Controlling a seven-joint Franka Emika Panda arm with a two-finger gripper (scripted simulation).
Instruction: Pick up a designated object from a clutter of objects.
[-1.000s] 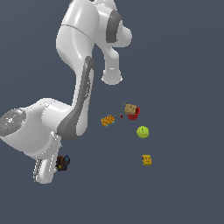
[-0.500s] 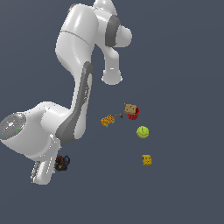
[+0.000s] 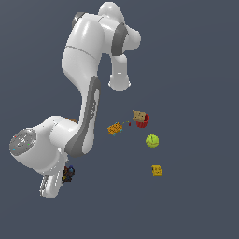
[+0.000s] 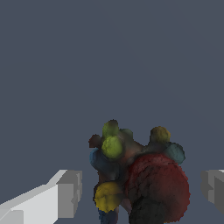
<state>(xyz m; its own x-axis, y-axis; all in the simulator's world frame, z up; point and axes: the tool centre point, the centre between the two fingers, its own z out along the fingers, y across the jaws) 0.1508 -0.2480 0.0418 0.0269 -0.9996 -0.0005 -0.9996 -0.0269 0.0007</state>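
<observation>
The designated object [image 4: 138, 175] is a dark lumpy thing with yellow-green, blue and red blobs, and it fills the near part of the wrist view. My gripper [image 4: 140, 190] is open. One finger [image 4: 65, 194] stands on one side of the lump and the other finger [image 4: 214, 186] on the opposite side, both apart from it. In the exterior view the lump [image 3: 68, 173] lies close against the robot's hand. The rest of the clutter of objects lies off to the exterior view's right.
An orange-yellow block [image 3: 115, 128], a tan cube [image 3: 138, 116] resting against a red cup [image 3: 144, 123], a yellow-green ball [image 3: 151, 140] and another orange-yellow block [image 3: 157, 170] are scattered on the grey floor. The white wrist [image 3: 42, 149] bulks beside the lump.
The arm's upper links have swung slightly toward the exterior view's right. The lump and the other objects have not moved.
</observation>
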